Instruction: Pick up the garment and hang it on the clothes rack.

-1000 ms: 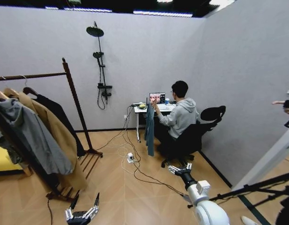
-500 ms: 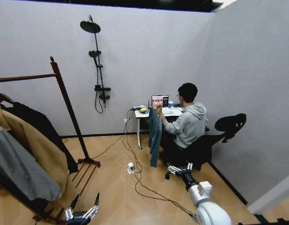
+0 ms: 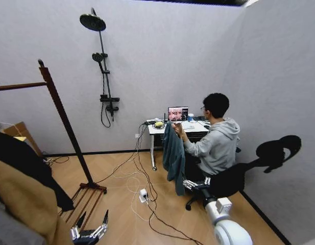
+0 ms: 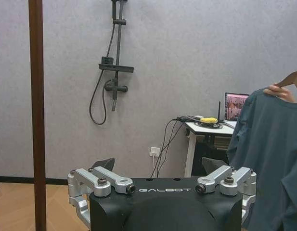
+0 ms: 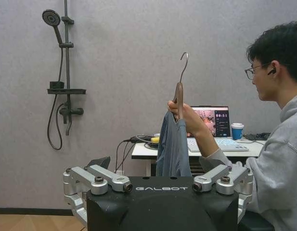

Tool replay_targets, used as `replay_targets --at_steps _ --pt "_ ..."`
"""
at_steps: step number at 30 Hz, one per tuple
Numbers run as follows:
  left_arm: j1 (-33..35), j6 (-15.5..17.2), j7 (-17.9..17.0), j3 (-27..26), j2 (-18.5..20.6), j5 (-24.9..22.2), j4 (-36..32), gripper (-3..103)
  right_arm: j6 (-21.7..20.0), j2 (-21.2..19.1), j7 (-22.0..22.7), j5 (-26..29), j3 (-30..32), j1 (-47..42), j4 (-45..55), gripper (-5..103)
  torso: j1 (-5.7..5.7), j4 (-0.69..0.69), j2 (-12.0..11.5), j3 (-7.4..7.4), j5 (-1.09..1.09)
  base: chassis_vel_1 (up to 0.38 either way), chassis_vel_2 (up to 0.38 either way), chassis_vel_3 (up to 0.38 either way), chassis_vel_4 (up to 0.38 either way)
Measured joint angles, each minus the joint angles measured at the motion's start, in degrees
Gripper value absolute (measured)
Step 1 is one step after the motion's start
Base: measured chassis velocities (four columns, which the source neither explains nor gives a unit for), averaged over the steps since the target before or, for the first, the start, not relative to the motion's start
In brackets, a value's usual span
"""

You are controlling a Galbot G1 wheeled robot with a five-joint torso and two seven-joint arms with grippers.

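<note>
The garment (image 3: pixel 173 157) is a long teal-blue piece on a wooden hanger with a metal hook (image 5: pixel 183 65). A seated person's hand holds it up by the hanger in front of a desk. It hangs straight down (image 5: pixel 173 147) and also appears in the left wrist view (image 4: pixel 271 154). The clothes rack (image 3: pixel 62 120) stands at the left, a dark reddish-brown post (image 4: pixel 36 115) with a horizontal bar. My left gripper (image 3: pixel 93 219) is low near the rack's base, open and empty (image 4: pixel 159 166). My right gripper (image 3: pixel 196 182) is open (image 5: pixel 155 163), facing the garment from a short way off.
A black coat (image 3: pixel 24 163) and a tan coat (image 3: pixel 22 206) hang on the rack at the left edge. Cables and a power strip (image 3: pixel 143 195) lie on the wooden floor. A desk (image 3: pixel 162 130) with a laptop, an office chair (image 3: pixel 269 158) and a wall shower (image 3: pixel 98 61) stand behind.
The whole head view has shifted, so the camera has moved: the rack slid left, the person and the garment look nearer and more to the right. Both grippers stay open.
</note>
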Motion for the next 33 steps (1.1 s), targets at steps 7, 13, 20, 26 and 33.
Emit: replay_targets --at_steps 7,13,20,26,33 --pt "0.0 0.0 0.0 0.0 0.0 0.0 0.0 100 -2.29 -1.05 3.13 0.5 0.01 1.59 -0.17 100 0.01 -0.02 0.0 0.0 -0.02 -0.256 0.248 0.234 -0.243" --pt "-0.01 0.0 -0.01 0.0 0.01 0.0 0.0 100 -3.11 -4.27 5.56 2.35 0.01 7.59 -2.6 100 0.05 0.0 -0.02 0.02 0.02 -0.181 0.177 0.159 -0.172" --pt "0.0 0.0 0.02 0.0 0.0 0.0 0.0 100 -4.62 -8.16 6.24 6.58 -0.71 15.66 -8.32 100 -0.03 -0.01 0.0 0.0 0.03 -0.028 0.036 0.023 -0.029" --pt "0.01 0.0 0.0 0.0 0.01 0.0 0.0 100 -5.16 -13.65 6.25 9.87 -2.78 25.34 -16.26 100 -0.05 -0.01 0.02 0.0 0.02 0.039 -0.059 -0.04 0.034" --pt "0.01 0.0 0.0 0.0 0.0 0.0 0.0 100 -6.11 -16.91 6.05 11.81 -5.31 33.97 -22.02 100 0.02 0.0 -0.01 0.01 0.01 0.0 0.0 0.0 0.0"
